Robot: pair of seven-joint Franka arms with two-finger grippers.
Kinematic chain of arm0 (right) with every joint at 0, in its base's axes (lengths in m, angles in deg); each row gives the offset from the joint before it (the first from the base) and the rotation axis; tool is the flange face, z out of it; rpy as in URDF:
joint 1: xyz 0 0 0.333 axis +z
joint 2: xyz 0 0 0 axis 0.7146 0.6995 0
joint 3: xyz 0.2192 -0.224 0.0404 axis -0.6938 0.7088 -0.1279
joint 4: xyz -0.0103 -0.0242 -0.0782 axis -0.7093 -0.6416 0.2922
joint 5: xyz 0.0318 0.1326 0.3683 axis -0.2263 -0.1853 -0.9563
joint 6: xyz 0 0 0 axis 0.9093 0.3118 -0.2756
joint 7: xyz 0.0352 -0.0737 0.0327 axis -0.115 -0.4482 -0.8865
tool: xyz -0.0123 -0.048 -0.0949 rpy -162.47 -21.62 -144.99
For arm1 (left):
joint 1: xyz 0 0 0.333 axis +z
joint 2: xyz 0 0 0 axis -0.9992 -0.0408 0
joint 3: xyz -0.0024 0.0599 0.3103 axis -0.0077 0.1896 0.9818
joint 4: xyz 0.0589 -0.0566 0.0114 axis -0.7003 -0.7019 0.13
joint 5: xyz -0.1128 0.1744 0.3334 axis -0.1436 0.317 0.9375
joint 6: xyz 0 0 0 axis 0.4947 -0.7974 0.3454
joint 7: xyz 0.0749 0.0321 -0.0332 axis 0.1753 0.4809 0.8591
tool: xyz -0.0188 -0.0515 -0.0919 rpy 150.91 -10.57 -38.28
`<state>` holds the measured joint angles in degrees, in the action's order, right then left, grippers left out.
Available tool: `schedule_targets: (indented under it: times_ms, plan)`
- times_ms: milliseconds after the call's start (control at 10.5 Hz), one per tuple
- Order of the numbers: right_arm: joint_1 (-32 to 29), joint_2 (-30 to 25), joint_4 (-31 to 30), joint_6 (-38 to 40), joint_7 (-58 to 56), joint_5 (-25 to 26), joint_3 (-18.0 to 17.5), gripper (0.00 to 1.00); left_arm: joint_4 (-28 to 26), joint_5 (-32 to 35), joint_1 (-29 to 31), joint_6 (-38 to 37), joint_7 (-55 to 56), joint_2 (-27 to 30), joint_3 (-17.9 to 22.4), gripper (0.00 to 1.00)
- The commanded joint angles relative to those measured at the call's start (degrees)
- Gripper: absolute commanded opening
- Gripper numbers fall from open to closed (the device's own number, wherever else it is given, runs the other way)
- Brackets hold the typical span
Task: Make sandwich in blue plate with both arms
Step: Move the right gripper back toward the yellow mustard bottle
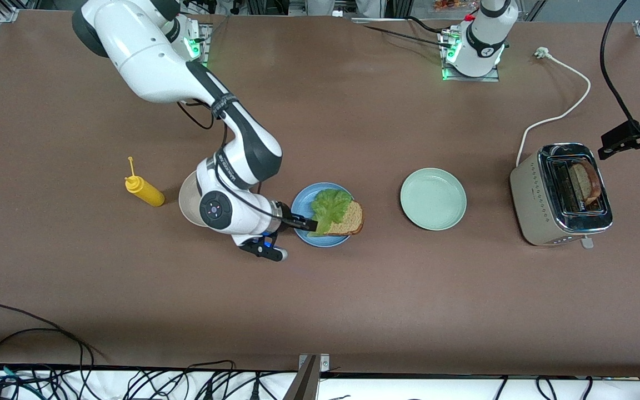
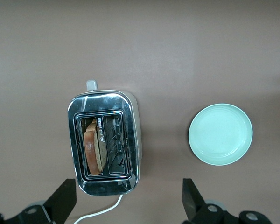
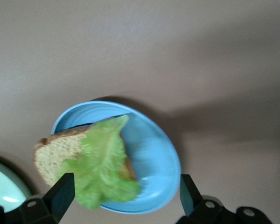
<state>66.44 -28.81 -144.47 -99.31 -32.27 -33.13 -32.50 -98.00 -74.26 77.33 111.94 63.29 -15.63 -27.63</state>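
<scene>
The blue plate (image 1: 300,203) (image 3: 154,149) sits mid-table and holds one brown bread slice (image 1: 351,220) (image 3: 56,148). A ruffled green lettuce leaf (image 1: 328,206) (image 3: 100,170) lies on that slice. My right gripper (image 1: 304,229) (image 3: 123,198) is low at the plate's rim on the right arm's side. It is open, with nothing between its fingers and nothing gripped. Another bread slice (image 1: 585,183) (image 2: 91,151) stands in the toaster (image 1: 542,194) (image 2: 133,140). My left gripper (image 1: 628,139) (image 2: 126,203) hangs open high over the toaster, holding nothing.
A pale green plate (image 1: 433,199) (image 2: 220,134) (image 3: 2,191) lies between the blue plate and the toaster. A yellow squeeze bottle (image 1: 143,190) lies toward the right arm's end. A pale round dish (image 1: 185,203) is mostly hidden under the right wrist. The toaster's white cord (image 1: 567,114) runs toward the bases.
</scene>
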Motion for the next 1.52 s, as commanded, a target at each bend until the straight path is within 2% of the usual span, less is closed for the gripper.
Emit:
schedule_targets:
  times_ms: [0,190,570,665,1046,1236,1426]
  plan:
    - [-1.32,-6.55,-0.48,10.53,-3.6,12.58,-0.01,1.0,0.7,-1.21,0.4,-0.78,-0.19,-0.14,0.03,1.0]
    - [-2.45,-9.35,-0.48,17.39,-11.24,16.22,0.16,1.0,0.79,-1.21,0.32,-0.78,-0.19,-0.23,-0.06,1.0]
    - [-8.42,-15.43,-0.48,31.1,-23.9,16.58,0.16,1.0,0.96,-1.04,-0.39,-0.78,-0.19,-0.14,-0.32,1.0]
    - [-9.48,-18.22,-1.7,32.35,-28.11,16.84,1.12,1.0,1.05,-0.95,-0.47,-0.78,-0.19,-0.14,-1.11,1.0]
    - [-15.28,-31.05,-18.2,29.38,-50.33,16.41,6.48,1.0,0.97,-1.13,-0.47,-0.87,-0.1,0.12,-2.26,1.0]
    - [-17.74,-34.49,-23.48,27.36,-62.89,16.23,10.25,1.0,0.97,-1.13,-0.12,-1.05,-0.1,0.3,-1.82,1.0]
    - [-20.29,-35.21,-25.87,26.66,-76.42,14.57,14.99,1.0,0.97,-1.21,-0.39,-0.96,-0.02,0.21,-1.99,1.0]
